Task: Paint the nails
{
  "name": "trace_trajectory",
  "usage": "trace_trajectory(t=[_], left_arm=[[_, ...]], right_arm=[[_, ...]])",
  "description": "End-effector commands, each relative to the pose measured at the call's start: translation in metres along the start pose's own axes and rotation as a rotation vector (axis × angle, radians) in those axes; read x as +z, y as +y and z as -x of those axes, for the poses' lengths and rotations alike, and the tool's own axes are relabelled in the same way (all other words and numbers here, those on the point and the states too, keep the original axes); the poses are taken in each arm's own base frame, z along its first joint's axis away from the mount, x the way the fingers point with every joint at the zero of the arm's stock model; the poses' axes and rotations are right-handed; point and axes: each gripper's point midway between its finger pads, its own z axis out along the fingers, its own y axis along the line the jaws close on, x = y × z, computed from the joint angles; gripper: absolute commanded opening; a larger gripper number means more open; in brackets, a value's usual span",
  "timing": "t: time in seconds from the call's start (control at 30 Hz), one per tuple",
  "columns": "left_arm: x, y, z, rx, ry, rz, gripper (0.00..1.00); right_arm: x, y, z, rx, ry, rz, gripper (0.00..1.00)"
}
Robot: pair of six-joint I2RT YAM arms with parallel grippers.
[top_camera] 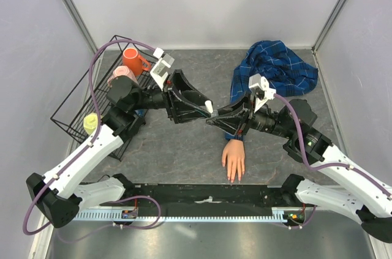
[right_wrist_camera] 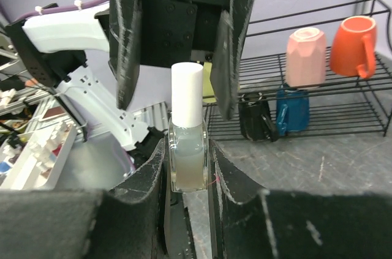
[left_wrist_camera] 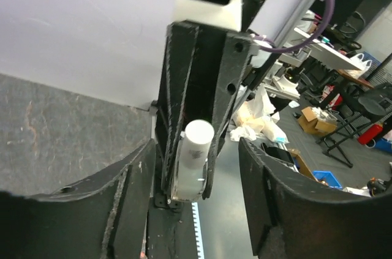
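- R gripper: closed tight on the clear glass body of the small bottle. One finger is pressed to each side and the bottle stands upright.
- Bottle cap: white, on the bottle, sticking up above the R fingertips.
- L gripper: spread wide, holding nothing. In the R wrist view its fingers come in from the opposite side and flank the cap w/ a gap on each side, not touching it.
- Both grippers meet tip to tip mid-table, raised off the surface. Top view shows the cap as a white dot between them.
- Mannequin hand: pale peach, flat on the grey table, palm down, fingers pointing to the near edge. It lies just nearside of the R gripper.
- Nails: at the fingertips, on the side nearest the arm bases, apart from the bottle & both grippers. Too small to tell any polish.
- Blue plaid sleeve: bunched at far R, running down toward the wrist, partly hidden by the R arm.
- Black wire rack: far L edge of the table. It holds an orange mug, pink mug, black mug, blue mug & a yellow cup.
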Motion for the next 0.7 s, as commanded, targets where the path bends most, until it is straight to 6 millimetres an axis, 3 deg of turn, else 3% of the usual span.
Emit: trace_trajectory(t=[0.0,0.13,0.27,0.33,0.43,0.47,0.5,0.57,0.6,0.63,0.67], left_arm=[[-0.005,-0.031,0.011,0.067,-0.028,-0.124,0.59],[-0.006,-0.032,0.008,0.057,-0.020,-0.128,0.56],[-0.005,-0.032,0.006,0.042,-0.009,-0.140,0.44],[-0.006,-0.033,0.005,0.038,-0.007,-0.138,0.43],[-0.006,-0.031,0.008,0.037,-0.012,-0.115,0.27],[-0.005,-0.027,0.010,0.032,-0.024,-0.086,0.11],[-0.004,-0.022,0.013,0.051,-0.032,-0.058,0.03],[-0.001,-0.004,0.020,0.009,-0.056,0.075,0.02],[0.003,-0.005,0.030,0.057,-0.073,0.110,0.02],[0.004,0.002,0.031,0.046,-0.079,0.173,0.02],[0.002,0.023,0.033,0.020,-0.109,0.319,0.02]], right_arm=[[0.001,0.015,0.009,0.013,-0.034,0.079,0.00],[0.001,0.016,0.008,0.014,-0.027,0.089,0.00],[0.002,0.015,0.009,0.016,-0.029,0.089,0.00],[0.003,0.014,0.010,0.016,-0.033,0.087,0.00],[0.004,0.008,0.010,0.013,-0.038,0.059,0.00],[0.004,0.004,0.009,0.001,-0.034,0.040,0.00],[0.005,-0.003,0.011,-0.006,-0.043,-0.002,0.00],[0.007,-0.018,0.008,-0.036,-0.023,-0.073,0.00],[0.008,-0.028,0.008,-0.051,-0.014,-0.117,0.00],[0.007,-0.047,0.011,-0.064,-0.027,-0.225,0.00],[0.008,-0.059,0.006,-0.067,-0.007,-0.284,0.00]])
